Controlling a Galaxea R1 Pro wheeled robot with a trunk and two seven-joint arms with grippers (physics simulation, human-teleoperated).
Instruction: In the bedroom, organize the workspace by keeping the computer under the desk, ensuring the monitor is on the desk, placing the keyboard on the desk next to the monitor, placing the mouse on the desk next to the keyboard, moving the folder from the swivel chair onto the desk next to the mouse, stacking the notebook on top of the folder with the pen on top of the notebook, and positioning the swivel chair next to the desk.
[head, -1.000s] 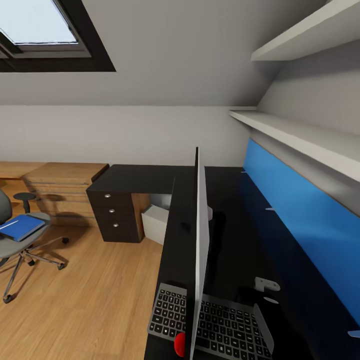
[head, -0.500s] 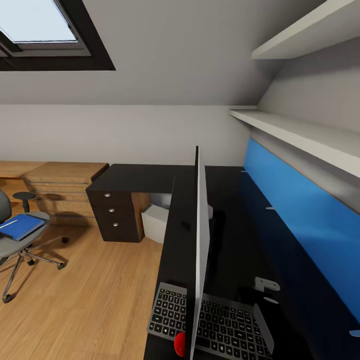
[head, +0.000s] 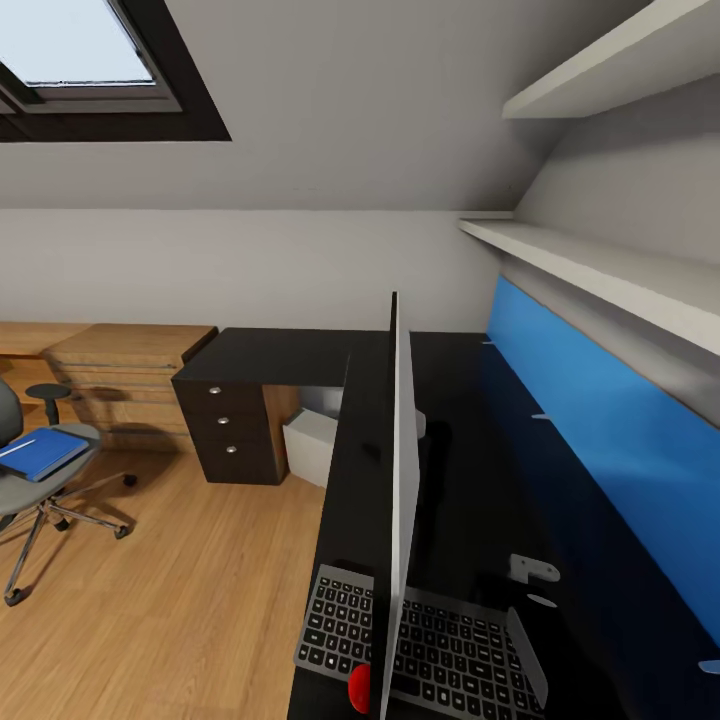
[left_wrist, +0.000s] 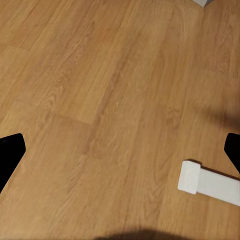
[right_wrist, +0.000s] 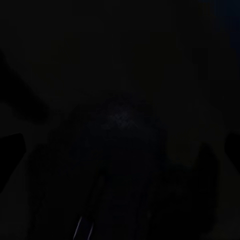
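- I'm seeing the monitor (head: 397, 500) edge-on, a thin light-grey panel standing upright on the glossy black desk (head: 290, 357), with the dark-keyed keyboard (head: 430, 640) lying at its foot.
- I'm noting the blue folder (head: 42, 455) lying flat on the grey swivel chair (head: 40, 480), well apart from the desk; the light-grey computer (head: 312, 445) is sitting under the desk beside the drawer unit (head: 232, 430).
- I'm looking past the left gripper (left_wrist: 120, 150): its black fingertips (left_wrist: 10, 152) are spread wide over bare wood floor (left_wrist: 100, 90), grasping nothing, a white desk leg (left_wrist: 207, 182) lying near one tip.
- The right wrist view is nearly black; I cannot tell that gripper's state.
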